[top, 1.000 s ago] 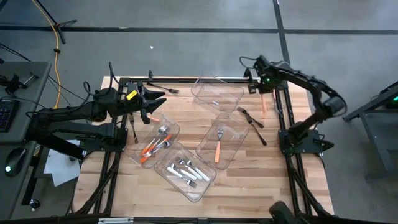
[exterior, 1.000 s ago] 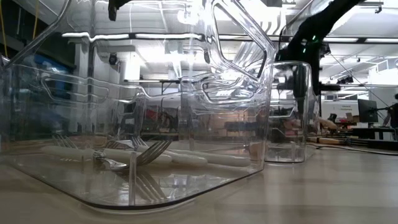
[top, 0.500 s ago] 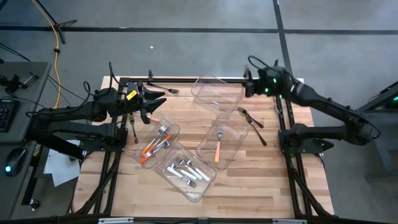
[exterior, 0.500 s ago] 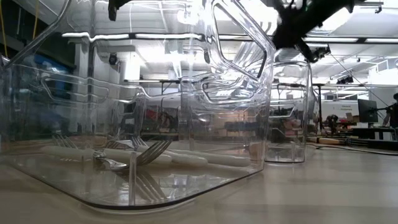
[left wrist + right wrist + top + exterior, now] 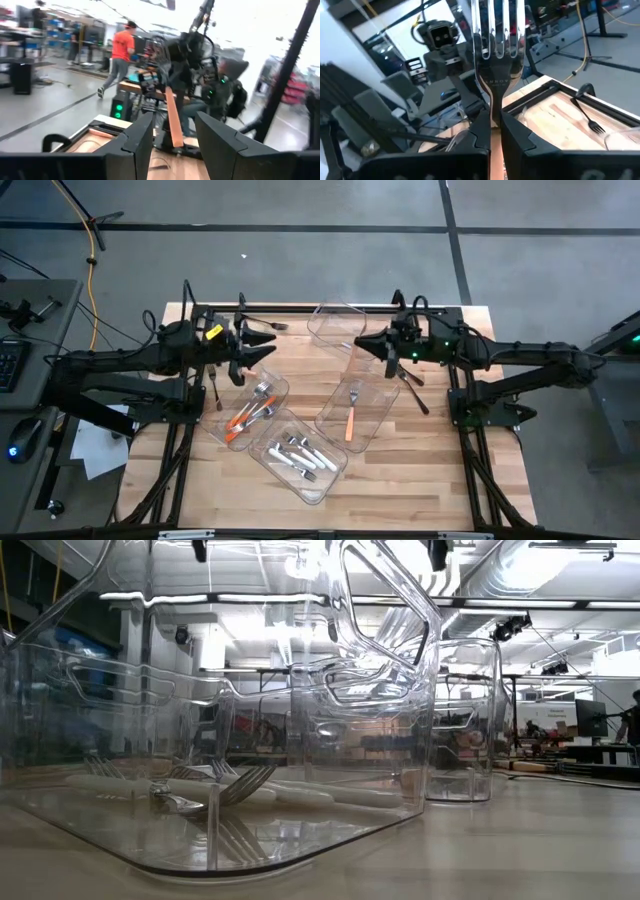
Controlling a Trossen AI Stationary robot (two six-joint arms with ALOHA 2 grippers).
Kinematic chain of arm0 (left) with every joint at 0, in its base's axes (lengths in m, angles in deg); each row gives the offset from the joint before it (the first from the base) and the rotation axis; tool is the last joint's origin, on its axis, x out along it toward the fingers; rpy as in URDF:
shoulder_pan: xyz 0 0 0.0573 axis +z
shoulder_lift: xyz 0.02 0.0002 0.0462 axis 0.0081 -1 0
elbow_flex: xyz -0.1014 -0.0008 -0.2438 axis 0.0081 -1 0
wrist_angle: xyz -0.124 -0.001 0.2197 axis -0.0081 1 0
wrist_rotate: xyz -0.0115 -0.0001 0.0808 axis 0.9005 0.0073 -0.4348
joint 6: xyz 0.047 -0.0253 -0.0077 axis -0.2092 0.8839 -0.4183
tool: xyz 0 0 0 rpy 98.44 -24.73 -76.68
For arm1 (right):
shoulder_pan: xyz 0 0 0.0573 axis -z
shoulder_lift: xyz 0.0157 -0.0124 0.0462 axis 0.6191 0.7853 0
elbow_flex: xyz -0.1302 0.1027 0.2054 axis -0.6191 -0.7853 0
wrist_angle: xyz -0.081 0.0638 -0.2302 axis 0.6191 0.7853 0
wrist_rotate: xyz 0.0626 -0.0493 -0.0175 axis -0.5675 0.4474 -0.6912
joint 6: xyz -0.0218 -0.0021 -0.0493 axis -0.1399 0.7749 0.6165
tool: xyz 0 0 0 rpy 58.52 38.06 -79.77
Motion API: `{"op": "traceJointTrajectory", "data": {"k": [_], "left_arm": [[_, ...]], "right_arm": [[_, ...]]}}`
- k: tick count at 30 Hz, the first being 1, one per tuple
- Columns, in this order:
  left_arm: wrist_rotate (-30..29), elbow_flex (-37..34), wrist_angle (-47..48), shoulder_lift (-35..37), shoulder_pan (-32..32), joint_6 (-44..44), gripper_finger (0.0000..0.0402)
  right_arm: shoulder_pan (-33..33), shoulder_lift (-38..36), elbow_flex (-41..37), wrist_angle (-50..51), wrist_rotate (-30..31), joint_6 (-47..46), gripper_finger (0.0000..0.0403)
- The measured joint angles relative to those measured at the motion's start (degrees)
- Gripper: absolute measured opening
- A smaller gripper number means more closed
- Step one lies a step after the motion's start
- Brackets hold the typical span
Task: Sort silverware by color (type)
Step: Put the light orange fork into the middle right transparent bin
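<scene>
— What sort of place is this?

— A robotics lab or workshop in a large industrial hall. The pale wooden plank surface (image 5: 400, 470) sits in a black metal frame (image 5: 330, 308) on a bare grey concrete floor (image 5: 300, 260) marked with dark lines.

— Anything else pointing that way?

— A yellow cable (image 5: 92, 270) trails over the floor beside a grey side desk (image 5: 40, 310). The low view shows exposed silver ceiling ducts (image 5: 560, 560) and long strip lights (image 5: 250, 598). Beyond, a person in an orange shirt (image 5: 119, 55) walks past workbenches crowded with equipment (image 5: 150, 75).
</scene>
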Motion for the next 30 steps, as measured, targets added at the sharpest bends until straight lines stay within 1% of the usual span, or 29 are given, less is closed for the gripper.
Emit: {"op": "traceJointTrajectory", "data": {"k": [4, 8, 15, 20, 23, 26, 30], "left_arm": [[1.16, -0.02, -0.29, -1.49, 0.01, -0.15, 0.0136], [1.18, -0.02, -0.32, -1.88, 0.00, -0.14, 0.0136], [1.18, -0.02, -0.43, -1.84, 0.00, -0.14, 0.0136], [1.18, -0.02, -0.42, -1.86, 0.00, -0.16, 0.0136], [1.12, -0.02, -0.42, -1.84, 0.00, -0.16, 0.0136], [1.12, -0.02, -0.35, -1.84, 0.00, -0.14, 0.0136], [1.07, -0.04, 0.20, -1.85, 0.00, -0.15, 0.0136]], "right_arm": [[-1.06, 1.29, 1.89, 0.09, -0.05, 1.63, 0.0005], [-1.09, 1.44, 1.94, 0.29, -0.33, 1.94, 0.0005], [-1.09, 1.44, 1.94, 0.18, -2.59, 1.92, 0.0005], [-1.09, 1.43, 1.94, 0.29, -2.61, 1.16, 0.0005], [-1.10, 1.42, 1.94, 3.05, -2.61, -4.33, 0.0005], [-2.47, 1.43, 1.94, 10.48, -1.94, -13.23, 0.0005], [-5.67, 3.13, 1.96, 23.14, 2.98, -24.41, 0.0005]]}}
